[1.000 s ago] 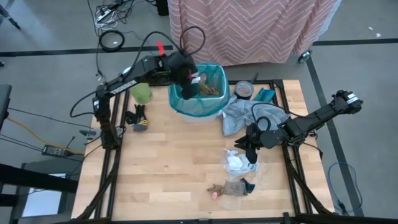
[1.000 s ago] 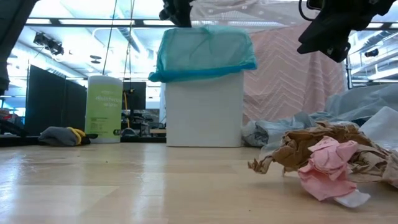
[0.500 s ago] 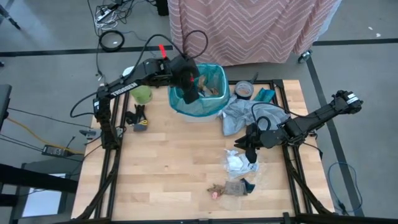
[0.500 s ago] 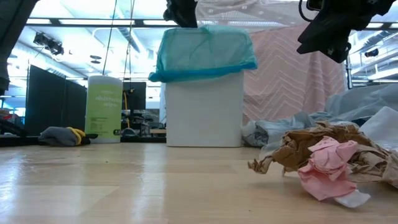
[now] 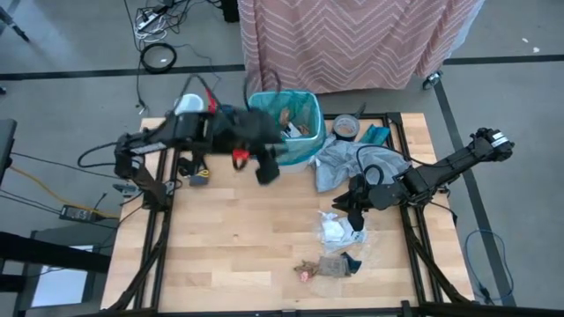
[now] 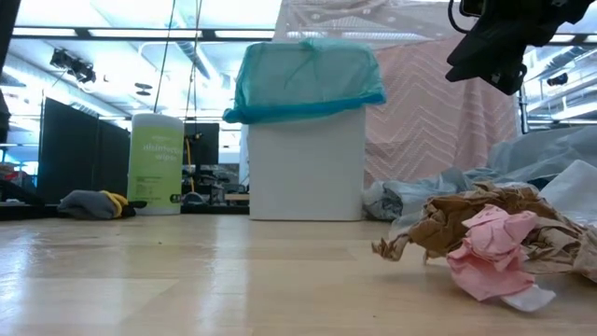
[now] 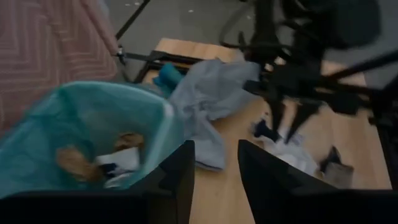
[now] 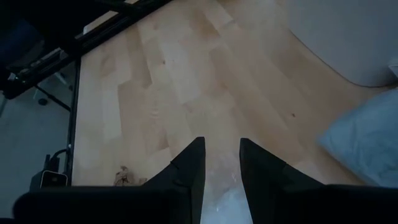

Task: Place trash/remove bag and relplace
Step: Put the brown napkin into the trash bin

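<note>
The wooden counter [image 5: 238,238] filled most of the high view, with a pink zigzag-patterned cloth [image 5: 352,40] hanging beyond its far edge. At the far middle of the counter stood the small white bin [image 6: 306,163], lined with the teal-green bag [image 6: 303,79], whose rim folded over the bin's top edge; inside it lay a few brown and white pieces. Just to the right of the bin sprawled a pale grey plastic bag [image 5: 344,158].

The left arm reached across from the left side, and the left gripper [image 5: 264,167] hung above the counter just in front of the bin, blurred in the high view. In its wrist view its two fingers [image 7: 177,180] stood a little apart with nothing between them.

The right arm came in from the right, with the right gripper [image 5: 352,202] over the counter near the grey bag. Its fingers [image 8: 193,165] stood slightly apart and empty, above a white scrap.

The trash [image 5: 339,246] lay on the counter's right front: white paper wrappers, a brown crumpled piece and a small pink wad. A green container [image 6: 156,163] stood left of the bin.
</note>
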{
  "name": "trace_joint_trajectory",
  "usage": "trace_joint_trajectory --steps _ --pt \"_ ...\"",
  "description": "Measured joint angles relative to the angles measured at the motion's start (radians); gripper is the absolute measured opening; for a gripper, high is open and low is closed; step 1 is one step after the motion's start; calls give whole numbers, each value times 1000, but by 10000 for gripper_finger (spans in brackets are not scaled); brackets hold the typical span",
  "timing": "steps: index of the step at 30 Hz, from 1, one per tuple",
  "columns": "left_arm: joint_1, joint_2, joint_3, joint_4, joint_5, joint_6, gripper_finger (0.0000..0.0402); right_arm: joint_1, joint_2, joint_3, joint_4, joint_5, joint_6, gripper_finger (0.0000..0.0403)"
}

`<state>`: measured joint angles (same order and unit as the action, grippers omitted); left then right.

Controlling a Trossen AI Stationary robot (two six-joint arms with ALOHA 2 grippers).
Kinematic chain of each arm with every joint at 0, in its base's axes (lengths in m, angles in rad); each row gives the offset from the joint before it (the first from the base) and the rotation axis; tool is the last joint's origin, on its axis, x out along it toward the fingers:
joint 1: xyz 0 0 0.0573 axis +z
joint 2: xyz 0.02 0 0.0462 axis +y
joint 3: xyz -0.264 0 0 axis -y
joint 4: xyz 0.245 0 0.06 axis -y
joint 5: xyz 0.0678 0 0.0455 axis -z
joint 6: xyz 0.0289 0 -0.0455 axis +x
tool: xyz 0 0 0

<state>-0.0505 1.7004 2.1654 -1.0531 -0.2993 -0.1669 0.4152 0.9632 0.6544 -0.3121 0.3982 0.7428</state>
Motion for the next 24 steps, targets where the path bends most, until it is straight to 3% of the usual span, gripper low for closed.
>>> trace_joint_trajectory --steps 6,11,24 --pt "-123 82 -2 -41 -82 -5 126 1 0 0 -96 -4 43 91" --pt "-173 147 -55 -4 -92 -28 126 4 0 0 -201 -36 93 91" --pt "-290 160 -473 445 -75 -206 126 31 0 0 -271 -80 124 91"
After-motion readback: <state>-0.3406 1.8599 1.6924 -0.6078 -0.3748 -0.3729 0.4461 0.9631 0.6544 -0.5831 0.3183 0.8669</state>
